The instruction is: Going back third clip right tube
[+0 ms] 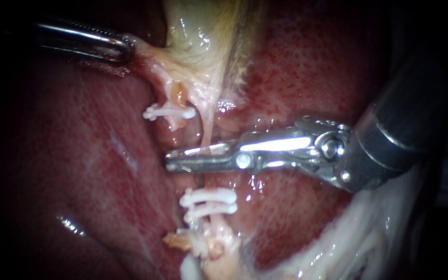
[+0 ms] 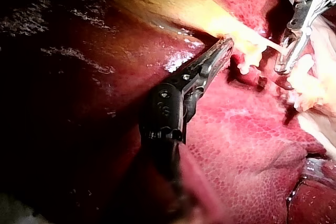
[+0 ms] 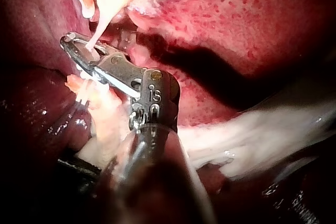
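My right instrument (image 1: 182,159) reaches in from the right, its jaws open by a narrow gap. The thin pale right tube (image 1: 209,122) runs down between those jaws; in the right wrist view the tube (image 3: 100,30) threads the jaws of that instrument (image 3: 79,51). Two white clips (image 1: 208,202) sit on the tube below the jaws. Another white clip (image 1: 168,111) sits on a short stump to the left. My left instrument (image 1: 125,49) is shut on a fold of gallbladder tissue (image 1: 154,57) at the upper left, also seen in the left wrist view (image 2: 226,43).
The pale yellow gallbladder (image 1: 203,41) hangs at the top centre. Red liver (image 1: 79,181) surrounds the tubes on both sides. White fatty tissue (image 1: 359,243) lies under my right instrument's shaft at the lower right.
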Robot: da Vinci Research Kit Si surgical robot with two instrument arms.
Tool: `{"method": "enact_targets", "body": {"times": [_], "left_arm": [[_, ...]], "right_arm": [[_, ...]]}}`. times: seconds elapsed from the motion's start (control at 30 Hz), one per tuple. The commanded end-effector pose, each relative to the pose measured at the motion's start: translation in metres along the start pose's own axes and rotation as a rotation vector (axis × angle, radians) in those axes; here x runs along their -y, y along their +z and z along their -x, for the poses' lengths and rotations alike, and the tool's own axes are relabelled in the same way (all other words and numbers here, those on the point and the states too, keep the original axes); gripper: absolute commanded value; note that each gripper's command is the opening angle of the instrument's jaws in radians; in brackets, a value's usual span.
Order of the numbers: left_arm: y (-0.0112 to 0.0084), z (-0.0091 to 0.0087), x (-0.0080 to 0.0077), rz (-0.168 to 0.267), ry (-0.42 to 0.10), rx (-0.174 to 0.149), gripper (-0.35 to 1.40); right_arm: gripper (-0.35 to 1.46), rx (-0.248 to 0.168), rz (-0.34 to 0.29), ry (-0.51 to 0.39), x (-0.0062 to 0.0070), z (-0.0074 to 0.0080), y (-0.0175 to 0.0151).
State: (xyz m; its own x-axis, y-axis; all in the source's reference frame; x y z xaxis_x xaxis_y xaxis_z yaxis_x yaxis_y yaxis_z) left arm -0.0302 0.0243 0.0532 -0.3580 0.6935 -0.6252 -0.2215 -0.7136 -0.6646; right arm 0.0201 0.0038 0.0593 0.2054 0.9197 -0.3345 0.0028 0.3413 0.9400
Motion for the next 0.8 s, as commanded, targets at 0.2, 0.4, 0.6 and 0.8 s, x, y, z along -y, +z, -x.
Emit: {"method": "enact_targets", "body": {"times": [0.2, 0.4, 0.6, 0.8], "left_arm": [[0.0000, 0.0000, 0.0000, 0.000, 0.000, 0.000, -0.35], [-0.0001, 0.0001, -0.0001, 0.000, 0.000, 0.000, -0.35], [-0.0001, 0.0001, 0.0000, 0.000, 0.001, 0.000, -0.35], [-0.0001, 0.0001, -0.0001, 0.000, 0.000, 0.000, -0.35]], "right_arm": [[0.48, -0.004, 0.112, -0.116, -0.0022, 0.0008, 0.0010], [0.49, 0.022, 0.178, -0.217, -0.0047, 0.0015, -0.0008], [0.49, 0.049, 0.175, -0.364, -0.0026, 0.0014, -0.0046], [0.49, 0.136, 0.173, -0.601, 0.0020, 0.0010, -0.0093]]}}
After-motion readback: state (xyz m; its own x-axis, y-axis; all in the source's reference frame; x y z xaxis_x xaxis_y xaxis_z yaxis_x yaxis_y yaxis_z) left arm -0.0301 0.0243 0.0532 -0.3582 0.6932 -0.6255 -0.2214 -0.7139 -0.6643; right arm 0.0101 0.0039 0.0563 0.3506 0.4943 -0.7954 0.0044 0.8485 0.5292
